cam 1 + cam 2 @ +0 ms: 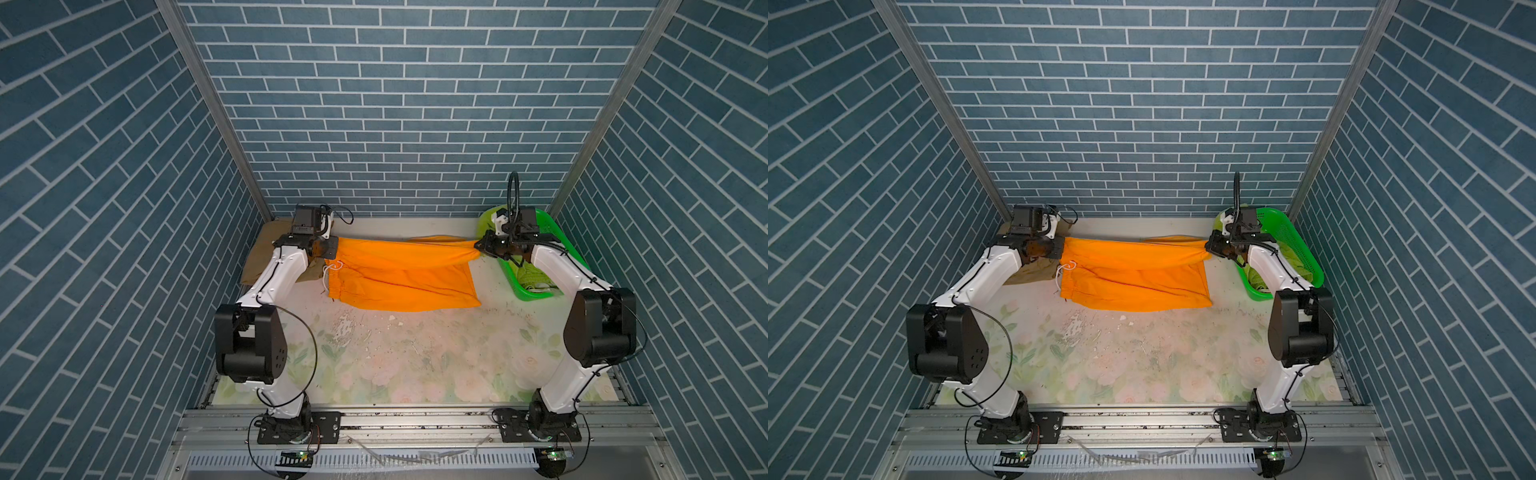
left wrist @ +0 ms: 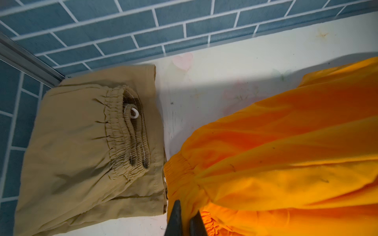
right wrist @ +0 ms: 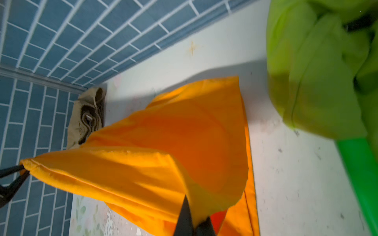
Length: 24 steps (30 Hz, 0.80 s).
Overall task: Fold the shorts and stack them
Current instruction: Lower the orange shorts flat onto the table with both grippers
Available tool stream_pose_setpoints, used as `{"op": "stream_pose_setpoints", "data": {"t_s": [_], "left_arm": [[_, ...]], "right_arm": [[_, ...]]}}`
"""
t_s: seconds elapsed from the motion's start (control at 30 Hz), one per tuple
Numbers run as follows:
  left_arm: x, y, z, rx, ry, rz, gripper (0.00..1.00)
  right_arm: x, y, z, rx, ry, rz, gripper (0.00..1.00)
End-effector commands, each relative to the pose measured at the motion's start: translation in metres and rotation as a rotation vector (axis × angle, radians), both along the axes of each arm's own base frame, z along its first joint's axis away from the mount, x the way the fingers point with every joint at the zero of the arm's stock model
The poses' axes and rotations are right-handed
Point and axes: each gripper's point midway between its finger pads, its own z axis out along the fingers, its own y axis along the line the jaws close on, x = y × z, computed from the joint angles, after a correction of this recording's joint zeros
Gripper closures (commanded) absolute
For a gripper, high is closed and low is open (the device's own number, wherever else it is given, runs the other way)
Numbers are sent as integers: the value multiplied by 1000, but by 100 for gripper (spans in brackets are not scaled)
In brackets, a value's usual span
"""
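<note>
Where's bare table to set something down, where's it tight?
Biggest free patch: near half of the table, between the orange shorts' near edge and the front rail. Narrow bare strip between those shorts and the back wall. Crowded: tan shorts in the far left corner; green basket with lime shorts far right.

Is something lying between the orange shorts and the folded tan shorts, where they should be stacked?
Nothing visible lies between them. The orange shorts, gripped by the left gripper and the right gripper, reach right up to the tan shorts, whose top is bare in the left wrist view.
</note>
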Motion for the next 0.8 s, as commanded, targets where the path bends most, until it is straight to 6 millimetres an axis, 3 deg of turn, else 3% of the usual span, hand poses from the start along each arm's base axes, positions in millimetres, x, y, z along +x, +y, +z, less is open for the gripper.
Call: {"op": "stream_pose_setpoints", "data": {"t_s": [0.0, 0.07, 0.2, 0.3, 0.43, 0.57, 0.6, 0.7, 0.77], "left_arm": [[-2, 28, 5, 51, -29, 55, 100], [-12, 29, -3, 64, -5, 48, 100], [-39, 31, -26, 45, 67, 87, 100], [-55, 42, -45, 28, 127, 209, 100], [-71, 59, -55, 25, 171, 383, 100], [-77, 48, -49, -121, 119, 392, 37], [-80, 47, -48, -165, 123, 403, 25], [-90, 51, -47, -249, 143, 448, 1], [-94, 55, -41, -335, 133, 474, 0]], "right_arm": [[-17, -18, 35, 10, -124, -74, 100], [-38, -18, 25, -1, -112, -71, 100], [-71, -19, -24, -32, -29, -68, 100], [-83, -14, -58, -31, 39, -52, 100], [-90, -11, -86, -47, 88, -37, 100], [-96, -15, -98, -69, 115, -36, 100], [-97, -16, -100, -76, 120, -39, 100], [-100, -17, -104, -78, 128, -43, 100], [-101, -16, -107, -71, 135, -41, 100]]}}
